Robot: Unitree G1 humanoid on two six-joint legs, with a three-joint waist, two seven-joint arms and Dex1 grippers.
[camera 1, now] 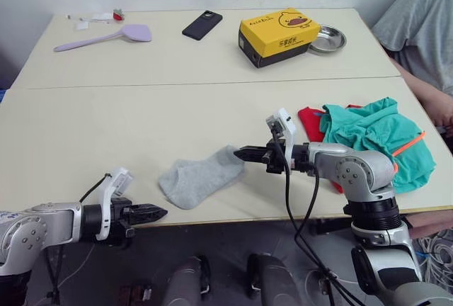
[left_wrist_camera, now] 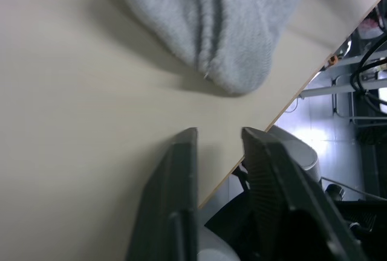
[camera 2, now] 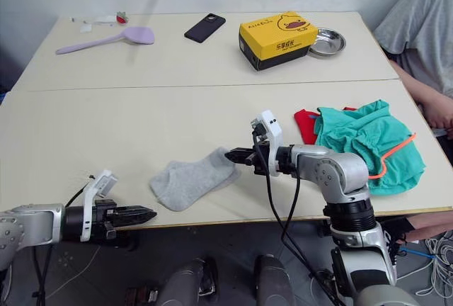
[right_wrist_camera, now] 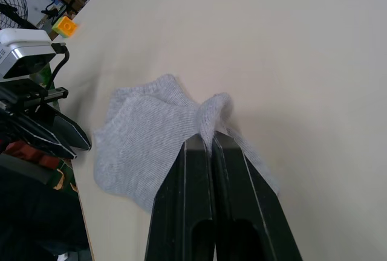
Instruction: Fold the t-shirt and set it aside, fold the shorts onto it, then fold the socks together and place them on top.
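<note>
**A:** From the head camera, where do the task's things lie?

**B:** The socks point(camera 1: 199, 177) lie flat near the front edge of the table point(camera 1: 106, 122), one on the other. The right gripper point(camera 1: 241, 154) meets their toe end, fingers pressed together. The shorts point(camera 1: 375, 136) sit heaped at the table's right side, orange drawstring point(camera 1: 408, 144) trailing, with the t-shirt point(camera 1: 309, 120) showing red beneath them. The left gripper point(camera 1: 157, 213) hangs just inside the front edge, near the socks' cuff end but apart from them.

**A:** And farther back?

**B:** A yellow box point(camera 1: 277, 36), a metal bowl point(camera 1: 328, 39), a black phone point(camera 1: 202, 25) and a lilac spatula point(camera 1: 106, 37). A person's arm point(camera 1: 425, 93) rests at the right.

**A:** The left wrist camera?

**B:** Its two fingers point(left_wrist_camera: 172, 200) stand a narrow gap apart, holding nothing, over the table edge, the grey socks just beyond.

**A:** The right wrist camera?

**B:** Its fingers point(right_wrist_camera: 193, 212) are clamped tight on a pinched-up fold of sock toe, the rest of the pair lying flat on the table.
</note>
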